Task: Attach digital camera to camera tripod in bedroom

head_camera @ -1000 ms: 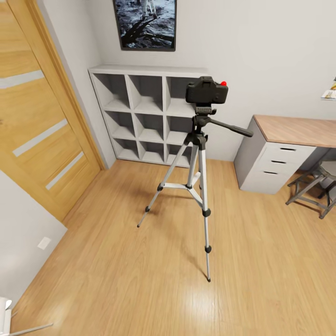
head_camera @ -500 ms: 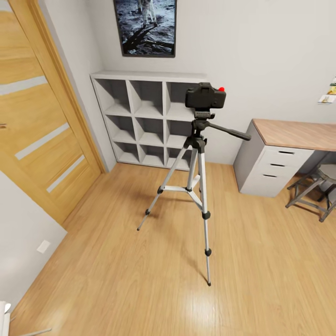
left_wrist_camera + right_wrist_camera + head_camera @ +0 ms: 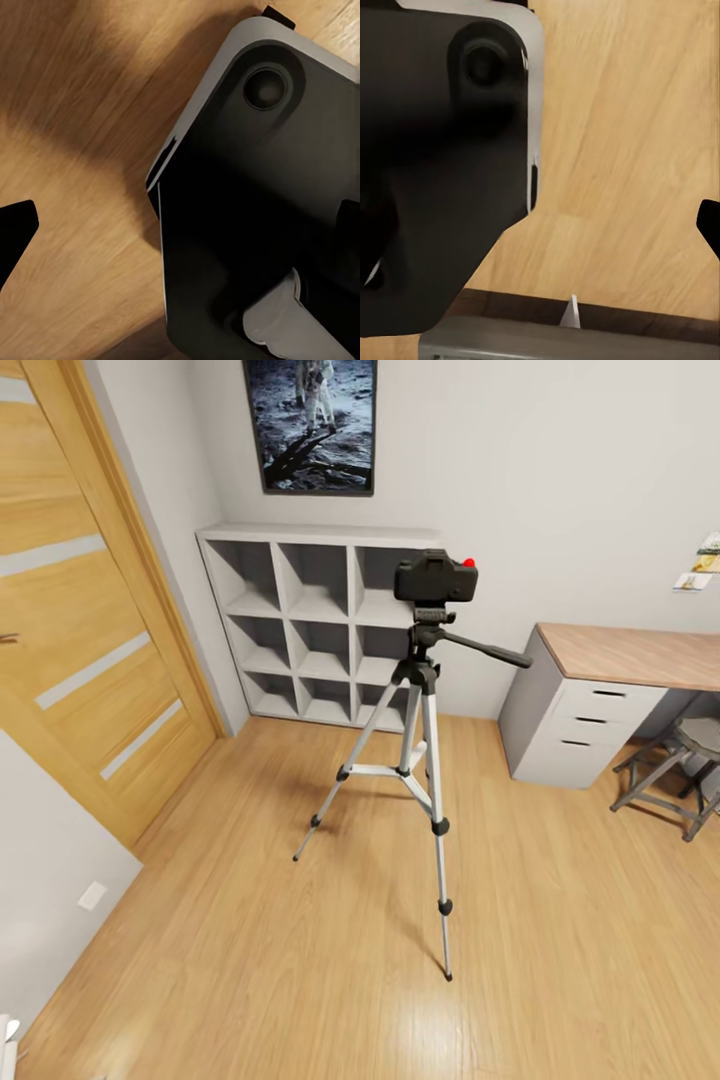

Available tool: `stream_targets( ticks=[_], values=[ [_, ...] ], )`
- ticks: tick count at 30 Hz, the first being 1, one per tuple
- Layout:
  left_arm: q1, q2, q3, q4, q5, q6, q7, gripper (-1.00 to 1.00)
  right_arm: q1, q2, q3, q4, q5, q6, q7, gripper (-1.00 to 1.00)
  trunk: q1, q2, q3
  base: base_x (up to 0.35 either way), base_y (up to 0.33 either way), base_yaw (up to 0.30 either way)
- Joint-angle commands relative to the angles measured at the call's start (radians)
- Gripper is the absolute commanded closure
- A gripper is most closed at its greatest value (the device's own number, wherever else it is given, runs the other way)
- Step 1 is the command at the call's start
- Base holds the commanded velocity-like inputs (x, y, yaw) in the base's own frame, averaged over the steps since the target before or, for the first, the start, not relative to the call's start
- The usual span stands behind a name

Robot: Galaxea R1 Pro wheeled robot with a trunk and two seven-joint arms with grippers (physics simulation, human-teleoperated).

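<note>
My pincers hang low over the plank floor [image 3: 82, 247], and from either wrist view I cannot tell whether they are open or closed. The digital camera [image 3: 435, 578] sits on the head of the camera tripod [image 3: 420, 755] before the cube shelf [image 3: 300, 625], seemingly attached, so little remains.

- A white cube shelf [image 3: 318, 628] stood against the far wall at 12 o'clock.
- An astronaut picture [image 3: 311, 423] hung above it.
- A wooden door [image 3: 85, 610] was at 10 o'clock.
- A desk [image 3: 620, 695] with drawers and a stool [image 3: 672, 762] were at 2 o'clock.
</note>
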Motion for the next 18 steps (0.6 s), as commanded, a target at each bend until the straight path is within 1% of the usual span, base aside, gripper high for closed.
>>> stream_targets(
  ticks=[1, 2, 3, 9, 18],
  values=[
    [0.0, 0.0, -0.008, -0.001, 0.007, 0.0, 0.003, -1.0, -0.001, 0.0, -0.009, 0.003, 0.009, -0.007, 0.001, -1.0, 0.001, -0.002, 0.0, 0.0, 0.0, -0.059],
    [0.0, 0.0, -0.008, -0.001, 0.007, 0.0, 0.003, -1.0, -0.001, 0.0, -0.009, 0.006, 0.008, -0.02, -0.001, -1.0, 0.001, -0.002, 0.002, 0.0, 0.0, -0.061],
    [0.0, 0.002, -0.008, -0.002, 0.005, 0.0, 0.003, -1.0, -0.001, -0.005, -0.009, 0.012, 0.006, -0.06, -0.004, -1.0, 0.001, -0.002, 0.003, 0.0, 0.0, -0.065],
    [0.0, 0.002, -0.005, -0.003, 0.006, 0.0, 0.004, -1.0, -0.001, -0.015, -0.009, 0.013, 0.005, -0.076, -0.004, -1.0, 0.001, -0.002, 0.013, 0.0, 0.0, -0.067],
    [0.0, -0.001, -0.003, -0.002, 0.009, 0.0, 0.004, -1.0, -0.001, -0.012, -0.009, 0.015, 0.005, -0.08, -0.006, -1.0, 0.001, -0.002, 0.027, 0.0, 0.0, -0.068]
  ],
)
